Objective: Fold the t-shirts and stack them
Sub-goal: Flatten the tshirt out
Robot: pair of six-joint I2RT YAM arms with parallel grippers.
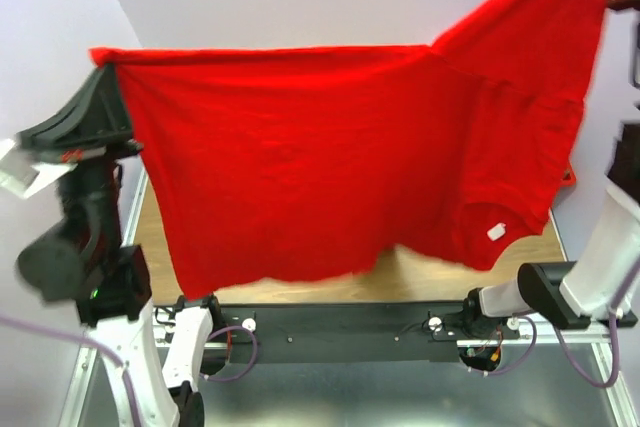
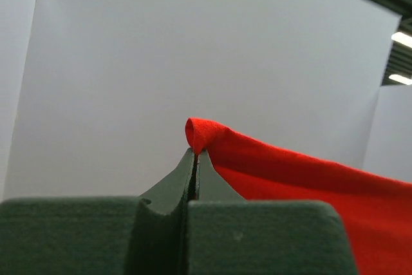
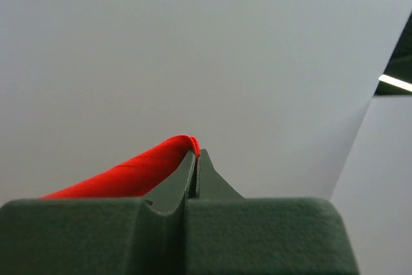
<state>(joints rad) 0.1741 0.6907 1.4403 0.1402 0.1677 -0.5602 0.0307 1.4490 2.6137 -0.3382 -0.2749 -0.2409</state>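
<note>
We see the red shirt [image 1: 330,167] held up in the air over the bench [image 1: 430,272], spread like a curtain between the two arms. The left pincer [image 2: 196,152] is clamped tight on its left corner, and a small fold of cloth pokes out above the tips. The right pincer [image 3: 196,154] is clamped just as tight on another edge, higher up at the far right. The white label [image 1: 496,232] hangs low on the right. The hem droops towards the bench, and we cannot tell if it touches.
</note>
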